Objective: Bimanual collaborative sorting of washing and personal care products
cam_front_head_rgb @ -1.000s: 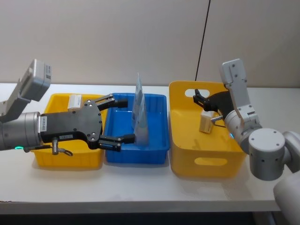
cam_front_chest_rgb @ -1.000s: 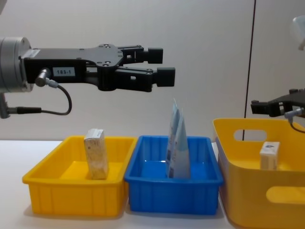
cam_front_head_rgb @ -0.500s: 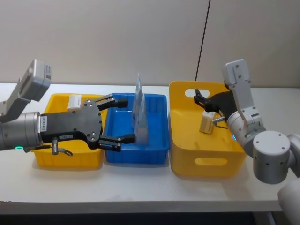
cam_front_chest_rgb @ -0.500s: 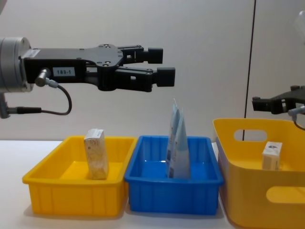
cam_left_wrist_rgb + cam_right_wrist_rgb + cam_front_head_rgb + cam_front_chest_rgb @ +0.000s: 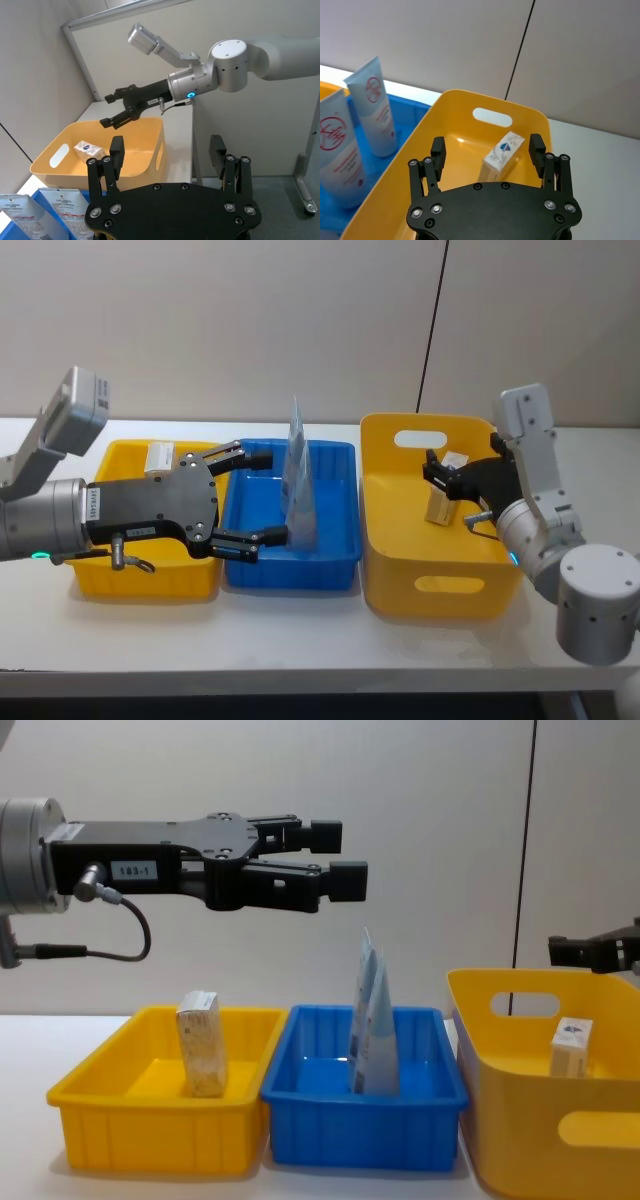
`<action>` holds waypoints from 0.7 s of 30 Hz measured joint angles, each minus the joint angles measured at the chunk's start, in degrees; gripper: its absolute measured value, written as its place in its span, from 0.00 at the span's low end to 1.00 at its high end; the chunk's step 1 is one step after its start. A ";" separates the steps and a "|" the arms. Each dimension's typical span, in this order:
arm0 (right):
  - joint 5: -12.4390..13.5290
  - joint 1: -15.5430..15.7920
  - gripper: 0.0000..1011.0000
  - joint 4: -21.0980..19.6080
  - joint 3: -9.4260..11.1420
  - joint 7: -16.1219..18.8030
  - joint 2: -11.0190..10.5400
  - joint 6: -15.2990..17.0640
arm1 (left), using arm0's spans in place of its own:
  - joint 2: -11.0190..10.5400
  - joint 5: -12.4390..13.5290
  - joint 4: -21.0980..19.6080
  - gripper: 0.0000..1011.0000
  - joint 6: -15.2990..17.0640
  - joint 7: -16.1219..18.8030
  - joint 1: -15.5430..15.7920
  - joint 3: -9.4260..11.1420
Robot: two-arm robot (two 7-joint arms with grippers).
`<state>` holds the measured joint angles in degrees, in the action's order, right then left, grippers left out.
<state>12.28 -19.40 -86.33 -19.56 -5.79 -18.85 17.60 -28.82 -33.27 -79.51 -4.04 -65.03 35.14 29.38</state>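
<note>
**Both grippers open – products lie in three bins.**
The tall bin (image 5: pixel 440 585) stands at the right of the table (image 5: pixel 300 640), the blue bin (image 5: pixel 290 570) in the middle and the low bin (image 5: pixel 140 580) at the left, side by side. The left gripper (image 5: pixel 262 496) hovers well above the seam between the low and blue bins, fingers spread wide. The right gripper (image 5: pixel 109 109) hangs over the tall bin, fingers spread – clear of the right box (image 5: pixel 570 1050) below it. Two pouches (image 5: pixel 297 480) stand upright in the blue bin, slightly apart. The left box (image 5: pixel 200 1055) stands upright in the low bin.
</note>
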 joint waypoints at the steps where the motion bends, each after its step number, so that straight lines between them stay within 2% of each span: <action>1: 0.31 0.73 0.99 -1.25 0.19 0.27 -0.21 0.47 | 0.00 0.00 0.00 0.99 0.00 0.00 0.00 0.00; 11: 2.70 3.67 0.99 -6.35 0.26 4.10 -1.18 2.73 | 0.00 0.00 0.00 0.99 0.00 0.00 0.00 0.00; 21: 4.67 3.98 0.99 -7.78 -1.43 9.61 -1.22 3.69 | 0.00 0.00 0.00 0.99 0.00 0.00 0.00 0.00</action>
<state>16.95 -15.42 -94.11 -20.99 3.82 -20.07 21.29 -28.82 -33.27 -79.51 -4.04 -65.03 35.14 29.38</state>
